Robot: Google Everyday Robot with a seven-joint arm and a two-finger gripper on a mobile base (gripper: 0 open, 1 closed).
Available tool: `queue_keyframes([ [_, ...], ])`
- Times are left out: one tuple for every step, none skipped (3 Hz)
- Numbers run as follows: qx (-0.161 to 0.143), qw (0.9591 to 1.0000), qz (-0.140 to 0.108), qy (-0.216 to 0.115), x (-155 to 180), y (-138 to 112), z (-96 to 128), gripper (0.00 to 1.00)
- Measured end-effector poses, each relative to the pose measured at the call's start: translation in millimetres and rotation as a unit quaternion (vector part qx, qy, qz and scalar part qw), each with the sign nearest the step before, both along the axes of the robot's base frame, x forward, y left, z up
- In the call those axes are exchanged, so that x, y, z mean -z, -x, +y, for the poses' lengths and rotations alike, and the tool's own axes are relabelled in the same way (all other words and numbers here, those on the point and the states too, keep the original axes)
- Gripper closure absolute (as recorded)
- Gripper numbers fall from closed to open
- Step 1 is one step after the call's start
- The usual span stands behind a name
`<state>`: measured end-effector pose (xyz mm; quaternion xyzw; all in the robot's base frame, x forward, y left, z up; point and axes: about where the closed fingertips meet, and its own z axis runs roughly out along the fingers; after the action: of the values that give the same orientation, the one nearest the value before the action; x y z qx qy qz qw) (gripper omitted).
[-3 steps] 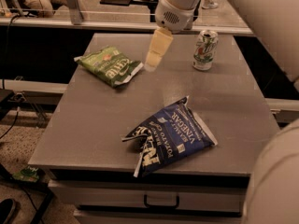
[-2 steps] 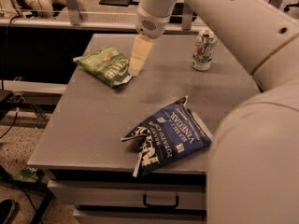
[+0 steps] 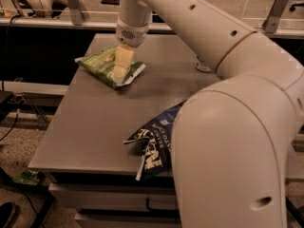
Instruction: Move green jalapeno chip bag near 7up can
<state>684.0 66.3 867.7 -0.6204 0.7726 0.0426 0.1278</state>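
Note:
The green jalapeno chip bag (image 3: 99,63) lies flat on the far left part of the grey table (image 3: 90,127), its whitish end pointing right. My gripper (image 3: 121,69) hangs straight down from the arm and sits over the right half of the bag, at or just above its surface. The 7up can (image 3: 203,66) stands at the far right of the table, well apart from the bag. My arm hides nearly all of it and only its lower edge shows.
A larger dark-blue chip bag (image 3: 154,144) lies crumpled near the table's front edge, partly behind my arm. My bulky arm (image 3: 228,127) fills the right side of the view. A railing and chair legs stand behind the table; cables lie on the floor at left.
The gripper has moved left and down from mid-table to over the green bag. The arm has swung across and now covers the 7up can. The bags have not moved.

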Motion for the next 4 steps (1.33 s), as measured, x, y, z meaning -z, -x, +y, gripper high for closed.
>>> queue_keyframes([
  [-0.009, 0.9999, 0.009, 0.000, 6, 1, 19, 0.00],
  [-0.018, 0.9997, 0.015, -0.004, 8, 4, 30, 0.18],
  [-0.027, 0.9994, 0.020, -0.007, 9, 6, 35, 0.49],
  [-0.031, 0.9993, 0.016, -0.009, 2, 6, 31, 0.80],
])
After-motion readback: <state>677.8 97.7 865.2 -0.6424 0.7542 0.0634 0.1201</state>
